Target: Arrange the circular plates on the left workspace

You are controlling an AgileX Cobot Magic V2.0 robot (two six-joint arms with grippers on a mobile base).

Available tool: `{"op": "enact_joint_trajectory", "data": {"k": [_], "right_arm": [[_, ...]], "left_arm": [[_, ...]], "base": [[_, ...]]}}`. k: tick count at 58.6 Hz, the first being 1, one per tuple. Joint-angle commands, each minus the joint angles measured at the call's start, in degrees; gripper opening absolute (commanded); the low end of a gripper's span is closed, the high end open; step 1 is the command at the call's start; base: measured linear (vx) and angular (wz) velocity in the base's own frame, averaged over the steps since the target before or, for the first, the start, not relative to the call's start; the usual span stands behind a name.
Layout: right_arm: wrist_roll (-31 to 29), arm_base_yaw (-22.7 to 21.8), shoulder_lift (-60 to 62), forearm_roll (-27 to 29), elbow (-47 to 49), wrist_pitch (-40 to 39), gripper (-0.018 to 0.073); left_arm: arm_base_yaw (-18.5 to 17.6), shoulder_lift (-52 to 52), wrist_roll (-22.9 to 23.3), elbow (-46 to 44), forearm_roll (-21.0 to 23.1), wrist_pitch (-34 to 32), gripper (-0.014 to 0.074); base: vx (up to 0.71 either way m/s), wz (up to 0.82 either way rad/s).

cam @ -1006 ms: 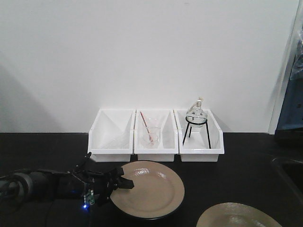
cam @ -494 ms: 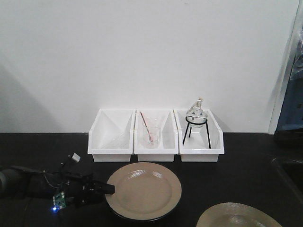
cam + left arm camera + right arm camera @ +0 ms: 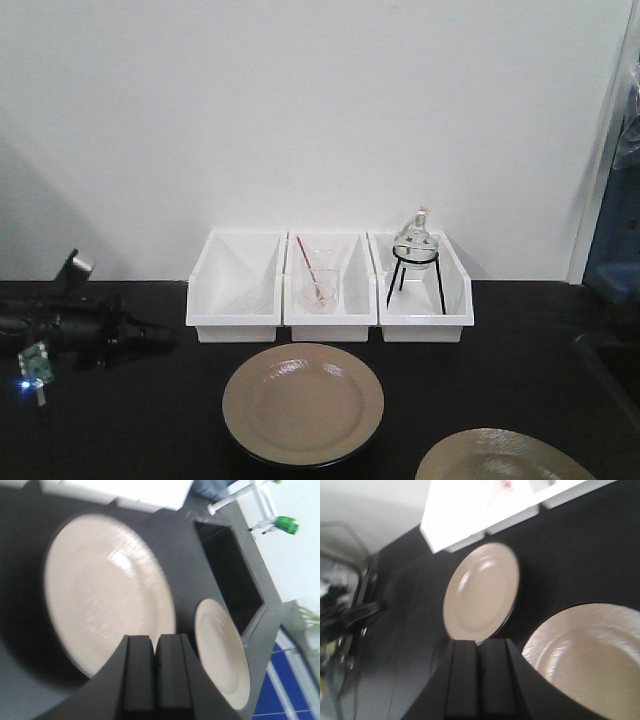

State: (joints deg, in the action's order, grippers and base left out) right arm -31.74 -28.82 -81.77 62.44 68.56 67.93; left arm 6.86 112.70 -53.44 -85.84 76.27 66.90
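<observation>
While the left arm lies low over the worktop's (image 3: 520, 330) left end, the left gripper (image 3: 160, 337) points right at the plate (image 3: 303, 403) and is well apart from it. Front view, though, can't settle the jaws (black on black there). The left wrist view does: left gripper (image 3: 155, 640) pressed together, nothing between its fingers (image 3: 140, 670).

The plate sits flat on the worktop, just in front of the left and middle bins (image 3: 236, 285) and clear of them. The second plate (image 3: 500, 458) lies nearer the front edge and off to the right, cut by the frame's bottom. Neither plate touches the other.

Right wrist view now: only here does the right gripper (image 3: 481, 643) appear, clamped to a thin seam and gripping nothing, hovering between the plate (image 3: 480, 592) and the second plate (image 3: 590, 650).

Three white bins line the back edge against the wall (image 3: 320, 110). The middle one holds a glass beaker (image 3: 320, 285) with a red rod (image 3: 308, 262), and the right one a round flask (image 3: 413, 240) on a black stand (image 3: 400, 280).

The left wrist view gives the sink (image 3: 227, 575), sunk into the worktop beside the second plate (image 3: 220, 655), and green-capped bottles (image 3: 285, 524) beyond, too blurred to read.
</observation>
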Motion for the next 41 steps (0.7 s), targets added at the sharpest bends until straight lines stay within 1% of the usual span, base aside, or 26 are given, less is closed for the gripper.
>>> {"op": "enact_joint_trajectory", "data": {"k": [1,4,8,12,16,21,23,30,36,41], "right_arm": [[-0.7,-5.1,0.8,5.7,-2.4,-1.7,-0.0001],[-2.7,-8.2,-0.7,8.8,-6.2,-1.7,-0.0001],[-7.6,-12.0,-3.0,12.9,-12.6,-1.7,-0.0001],[-12.8,-14.5,-5.7,16.6,-18.1,-1.6,-0.0001],[-16.8,-15.9,-8.6,17.7,-21.7,-1.3,-0.0001],[-20.1,-16.1,-12.3,16.8,-24.0,-1.3,-0.0001],[-21.0,-16.0,-13.9,15.2,-24.1,-1.3,-0.0001],[-21.5,-16.1,-17.7,10.7,-24.0,-2.1,0.0006],[-21.5,-16.1,-19.8,6.9,-24.0,-4.2,0.0035],[-21.5,-16.0,-20.6,4.7,-24.0,-4.9,0.0094]], "left_arm": [[0.0,-8.2,-0.4,-1.8,1.8,2.7,-0.0001],[0.0,-11.1,0.0,-1.8,0.1,2.7,-0.0001],[0.0,-14.8,0.8,-1.8,-2.4,2.8,-0.0001],[0.0,-17.9,1.9,-1.8,-4.3,2.8,-0.0001],[0.0,-20.9,2.8,-1.8,-5.1,2.4,-0.0001],[0.0,-23.9,3.0,-1.8,-5.3,2.2,-0.0001],[0.0,-24.8,3.3,-1.8,-5.5,2.1,-0.0001],[0.0,-27.2,4.1,-1.8,-6.5,2.1,-0.0001],[0.0,-28.4,4.2,-1.8,-6.9,2.5,-0.0001],[0.0,-28.8,4.2,-1.8,-6.9,2.8,-0.0001]], "base": [[0.0,0.01],[0.0,0.0],[0.0,0.0],[0.0,0.0],[0.0,0.0],[0.0,0.0],[0.0,0.0],[0.0,0.0],[0.0,0.0],[0.0,0.0]]}}
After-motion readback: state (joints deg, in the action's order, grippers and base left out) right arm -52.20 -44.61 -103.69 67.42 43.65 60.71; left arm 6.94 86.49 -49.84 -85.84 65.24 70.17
